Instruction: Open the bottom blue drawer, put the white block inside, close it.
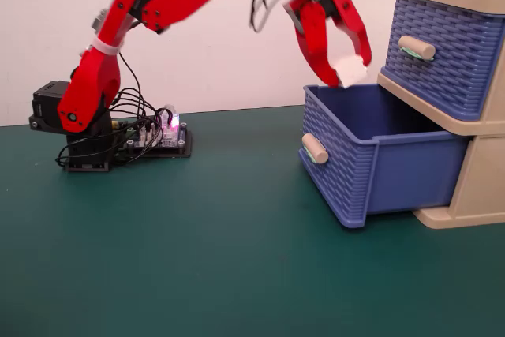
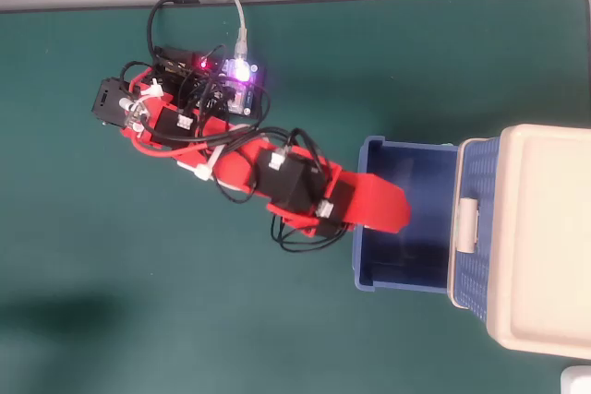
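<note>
The bottom blue drawer (image 1: 371,159) is pulled far out of the beige frame (image 1: 473,195); its beige handle (image 1: 314,148) faces left. In the overhead view the open drawer (image 2: 406,159) shows a bare blue floor. My red gripper (image 1: 351,73) hangs above the drawer's front part and is shut on the white block (image 1: 352,70), which is held between the fingertips above the rim. In the overhead view the gripper (image 2: 388,209) reaches over the drawer's left edge and hides the block.
The upper blue drawer (image 1: 442,53) is shut, with its handle (image 1: 416,47) just right of the gripper. The arm's base (image 1: 79,128) and a lit circuit board (image 1: 162,136) stand at the left on the green mat (image 1: 197,258).
</note>
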Robot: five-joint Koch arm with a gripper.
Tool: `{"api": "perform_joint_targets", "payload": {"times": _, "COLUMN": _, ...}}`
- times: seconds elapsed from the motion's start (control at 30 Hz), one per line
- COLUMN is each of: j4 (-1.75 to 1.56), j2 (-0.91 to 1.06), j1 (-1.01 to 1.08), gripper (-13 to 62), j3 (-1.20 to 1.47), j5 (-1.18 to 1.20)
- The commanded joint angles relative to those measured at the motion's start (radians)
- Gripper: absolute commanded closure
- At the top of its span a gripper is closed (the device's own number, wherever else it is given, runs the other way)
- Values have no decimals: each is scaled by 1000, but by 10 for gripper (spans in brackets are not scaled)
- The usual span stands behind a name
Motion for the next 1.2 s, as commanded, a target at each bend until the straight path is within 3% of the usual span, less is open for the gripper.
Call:
{"api": "perform_joint_targets", "payload": {"times": 0.0, "j4": -28, "j2": 15, "j1": -18, "gripper": 570, "j3": -44, "j5": -14}}
{"api": "perform_joint_targets", "payload": {"times": 0.07, "j4": -37, "j2": 11, "j1": -21, "gripper": 525, "j3": -48, "j5": -14}}
{"api": "perform_joint_targets", "payload": {"times": 0.17, "j4": -124, "j2": 9, "j1": -52, "gripper": 254, "j3": -51, "j5": 12}}
{"api": "perform_joint_targets", "payload": {"times": 0.27, "j4": -224, "j2": 2, "j1": -67, "gripper": 162, "j3": -51, "j5": 89}}
{"api": "perform_joint_targets", "payload": {"times": 0.47, "j4": -186, "j2": 84, "j1": -60, "gripper": 151, "j3": -38, "j5": 103}}
{"api": "perform_joint_targets", "payload": {"times": 0.73, "j4": 293, "j2": 278, "j1": -41, "gripper": 154, "j3": -3, "j5": 21}}
{"api": "perform_joint_targets", "payload": {"times": 0.97, "j4": 284, "j2": 319, "j1": 78, "gripper": 155, "j3": 370, "j5": -250}}
{"api": "perform_joint_targets", "payload": {"times": 1.17, "j4": 164, "j2": 236, "j1": 124, "gripper": 156, "j3": 425, "j5": -298}}
